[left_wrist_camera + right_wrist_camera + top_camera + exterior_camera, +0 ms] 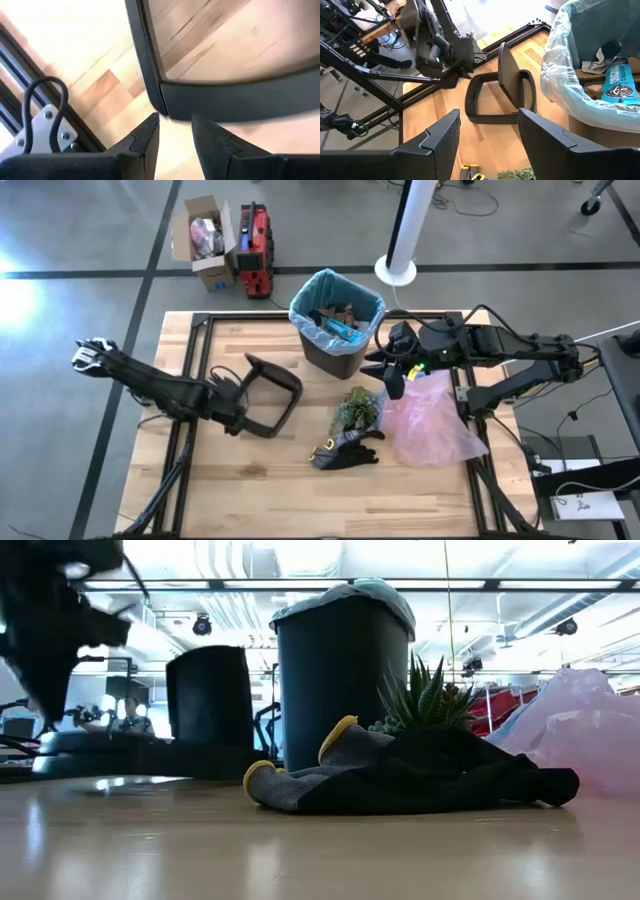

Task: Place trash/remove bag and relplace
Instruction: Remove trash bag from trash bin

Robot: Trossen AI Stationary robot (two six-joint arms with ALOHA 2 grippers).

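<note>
Trash (338, 321) sits inside the teal-blue plastic liner bag (312, 288) at upper centre; bag removal remains; left gripper (174, 131) released, right gripper (487, 131) spread empty.

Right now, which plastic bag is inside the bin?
The teal-blue bag lines the black bin, folded over its rim. The pink bag lies loose on the table beside the plant.

**Left arm low, right arm raised, grippers apart**

The left arm reaches in from the surface's left edge, elbow bent, its left gripper (238, 418) held low with the fingers (145, 142) narrowly parted; whether they pinch anything is hard to tell. The right arm stretches in from the right, its right gripper (392, 372) tilted well to the side, fingers (437, 142) spread and empty.
</note>
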